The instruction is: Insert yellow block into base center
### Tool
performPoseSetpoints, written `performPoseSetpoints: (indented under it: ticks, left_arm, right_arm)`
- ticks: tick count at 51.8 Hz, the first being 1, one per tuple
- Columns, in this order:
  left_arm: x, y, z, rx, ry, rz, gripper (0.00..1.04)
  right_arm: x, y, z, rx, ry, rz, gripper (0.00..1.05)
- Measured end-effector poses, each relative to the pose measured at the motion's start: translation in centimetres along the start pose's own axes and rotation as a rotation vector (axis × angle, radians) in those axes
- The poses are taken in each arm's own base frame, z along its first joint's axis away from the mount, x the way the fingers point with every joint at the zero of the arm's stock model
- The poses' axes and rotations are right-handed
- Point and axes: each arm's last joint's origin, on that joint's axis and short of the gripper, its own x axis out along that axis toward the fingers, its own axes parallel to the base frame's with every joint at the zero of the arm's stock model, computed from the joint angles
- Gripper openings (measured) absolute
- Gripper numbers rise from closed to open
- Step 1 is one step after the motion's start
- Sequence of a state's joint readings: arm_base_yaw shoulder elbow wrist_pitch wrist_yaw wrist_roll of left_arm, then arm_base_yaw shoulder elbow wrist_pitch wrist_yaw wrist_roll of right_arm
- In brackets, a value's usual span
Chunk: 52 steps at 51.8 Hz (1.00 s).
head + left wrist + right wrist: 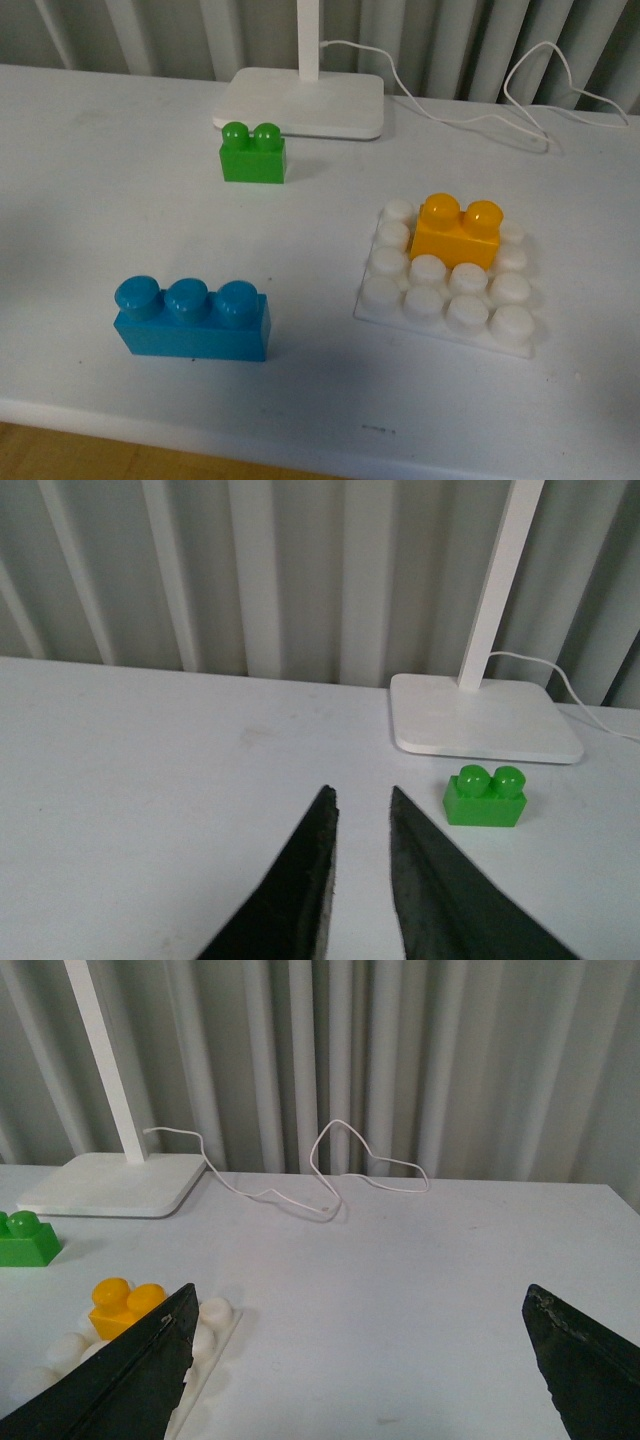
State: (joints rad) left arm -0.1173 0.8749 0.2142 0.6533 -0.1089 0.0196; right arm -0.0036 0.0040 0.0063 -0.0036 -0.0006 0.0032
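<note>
Front view: the yellow block (458,230) sits on the base (446,281), studs up, long side running left to right. It covers studs in the second row from the back, over the two middle columns. No studs show directly behind it, but two rows do in front, so it looks slightly back of true centre rather than dead centre. Whether it is pressed fully down cannot be told from here; its lower edge meets the neighbouring studs with no visible tilt.

No arm appears in this view. Judgement: the insertion looks done, or very nearly, and both arms are drawn clear of the work.

Right wrist view: the right gripper (365,1360) has its jaws spread wide and holds nothing. The yellow block and base lie just beyond its one dark finger (125,1375). The wide spread fits a release of the block, with the camera above and to the right of the plate.

Left wrist view: the left gripper (361,865) shows its two dark fingers close together with a narrow gap at the tips, nothing between them. It hangs over bare table (150,770), well apart from the base. It is on the move, out of the way.

Bystanders: green brick (253,154) just in front of the lamp foot (300,103), blue brick (190,318) near the front edge, both well apart from the base. Lamp cable (470,110) trails along the back.
</note>
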Motion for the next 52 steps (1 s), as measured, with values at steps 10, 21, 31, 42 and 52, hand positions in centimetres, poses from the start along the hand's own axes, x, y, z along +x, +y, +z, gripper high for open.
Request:
performPoseSetpoints:
  ticks: [10,21,31,42,52]
  left_arm:
    - [-2.2,1.5,-1.6,-0.016,0.000,-0.003,0.04]
    - [-3.4,1.7,-2.3,-0.019,-0.001,0.007,0.04]
    - [-4.3,1.6,-2.7,-0.019,-0.002,0.008,0.04]
    - [-5.0,1.6,-3.4,-0.020,-0.014,0.006,0.04]
    - [-5.8,1.6,-3.3,-0.020,-0.020,0.006,0.04]
  right_arm:
    - [0.0,0.0,0.0,0.000,0.000,0.000,0.95]
    - [0.0,0.0,0.0,0.000,0.000,0.000,0.95]
    - [0.0,0.0,0.0,0.000,0.000,0.000,0.95]
    - [0.0,0.0,0.0,0.000,0.000,0.000,0.95]
    - [0.0,0.0,0.0,0.000,0.000,0.000,0.95]
